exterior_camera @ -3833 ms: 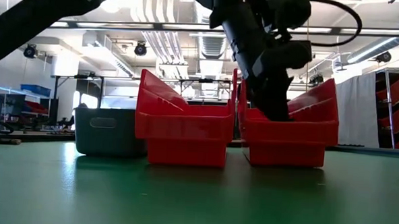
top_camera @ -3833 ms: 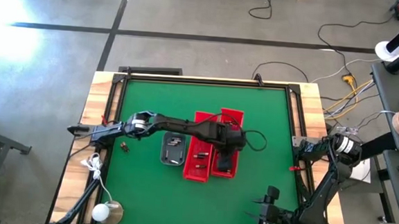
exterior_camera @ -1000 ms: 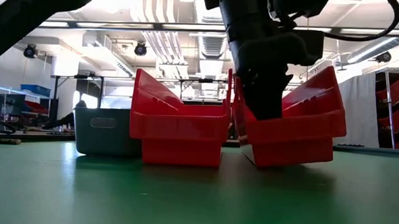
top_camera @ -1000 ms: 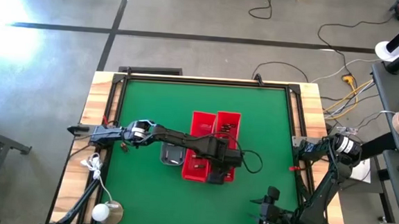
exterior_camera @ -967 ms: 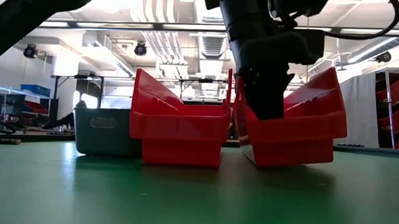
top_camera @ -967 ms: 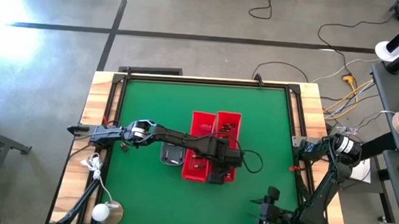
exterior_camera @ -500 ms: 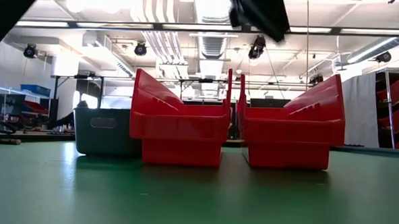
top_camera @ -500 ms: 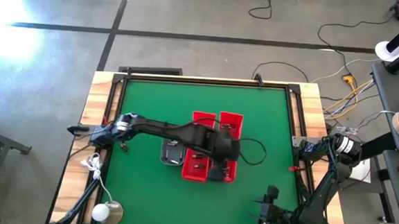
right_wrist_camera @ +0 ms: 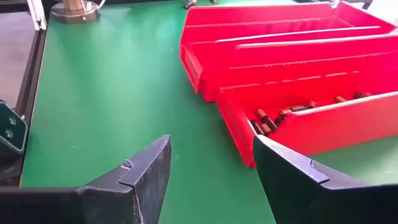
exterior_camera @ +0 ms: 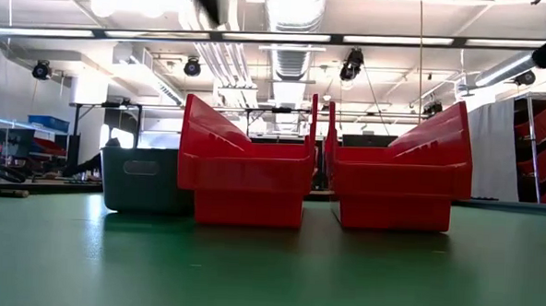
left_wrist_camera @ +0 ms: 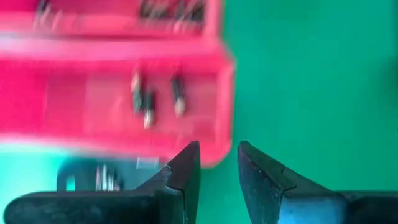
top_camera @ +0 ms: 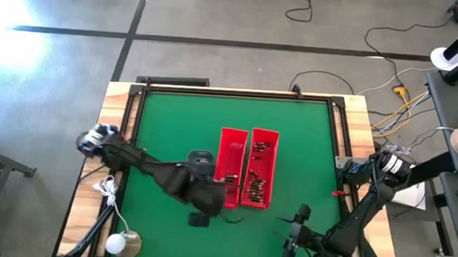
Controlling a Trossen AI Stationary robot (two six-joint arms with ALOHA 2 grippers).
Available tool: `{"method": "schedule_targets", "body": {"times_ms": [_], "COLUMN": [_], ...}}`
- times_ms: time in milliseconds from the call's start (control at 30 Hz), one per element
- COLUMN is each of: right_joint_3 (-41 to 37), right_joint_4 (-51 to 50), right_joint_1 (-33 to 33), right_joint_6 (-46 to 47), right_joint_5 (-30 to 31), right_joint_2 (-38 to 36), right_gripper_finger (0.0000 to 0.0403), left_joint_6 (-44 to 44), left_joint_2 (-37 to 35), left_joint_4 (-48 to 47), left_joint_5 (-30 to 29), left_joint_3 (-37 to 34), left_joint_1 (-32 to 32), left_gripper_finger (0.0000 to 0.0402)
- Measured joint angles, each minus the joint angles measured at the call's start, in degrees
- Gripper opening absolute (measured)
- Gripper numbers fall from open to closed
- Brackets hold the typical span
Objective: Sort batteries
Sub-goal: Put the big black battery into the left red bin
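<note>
Nearest us on the green table (top_camera: 165,125) we see two end effectors. The right end effector (top_camera: 292,238) sits at the near right corner, its fingers spread wide with nothing between them; in its own wrist view the two dark fingers (right_wrist_camera: 140,180) frame bare green felt. The left end effector (top_camera: 199,219) hangs over the felt just off the near end of the bins, its arm reaching in from the left edge; its wrist view shows the fingers (left_wrist_camera: 186,171) a narrow gap apart and holding nothing. Past them we count two long red bins lying side by side, a narrow gap between their long walls: the left bin (top_camera: 233,145) and the right bin (top_camera: 263,138). The batteries (top_camera: 257,172) lie inside these bins. The right bin carries many, scattered along most of its length, too small and crowded for us to count. In the left bin we make out three batteries (left_wrist_camera: 149,102) near its near end, partly hidden from above by the left arm. Just beside the left bin, on its left, sits one small grey tray (top_camera: 198,158), also partly under that arm; something pale shows in it in the left wrist view, but we cannot tell what.
</note>
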Motion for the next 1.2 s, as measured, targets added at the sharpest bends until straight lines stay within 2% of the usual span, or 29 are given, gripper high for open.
{"method": "schedule_targets", "body": {"times_ms": [167, 400, 500, 633, 800, 1000, 1200], "right_joint_3": [-0.67, -0.67, -0.67, -0.67, -0.95, -2.59, -5.25], "right_joint_4": [6.6, 7.64, 7.69, 7.66, 7.53, 7.43, 7.44], "right_joint_1": [-1.79, -2.58, -2.6, -2.6, -2.6, -2.6, -2.6], "right_joint_6": [-7.15, -7.88, -7.23, -7.2, -7.81, -6.75, -3.67], "right_joint_5": [-0.68, -1.06, -1.33, -1.56, -1.59, -3.77, -5.11], "right_joint_2": [0.0, 0.0, 0.0, 0.0, 0.0, 0.0, 0.0], "right_gripper_finger": [0.0219, 0.0219, 0.0219, 0.0219, 0.0219, 0.0219, 0.0219], "left_joint_6": [-17.93, -54.26, -70.74, -81.75, -90.65, -96.13, -103.79], "left_joint_2": [-12.9, -29.02, -33.84, -37.69, -39.19, -37.33, -32.43], "left_joint_4": [3.79, 0.83, 1.0, 1.02, 1.06, 1.49, 0.78], "left_joint_5": [-4.28, -4.96, -4.36, -2.27, -1.47, -0.26, 0.85], "left_joint_3": [-19.34, -41.12, -49.44, -57.94, -63.68, -64.31, -64.44], "left_joint_1": [-3.46, -2.64, -2.65, -2.66, -2.66, -2.6, -2.6], "left_gripper_finger": [0.0086, 0.0086, 0.0086, 0.0086, 0.0086, 0.0086, 0.0086]}}
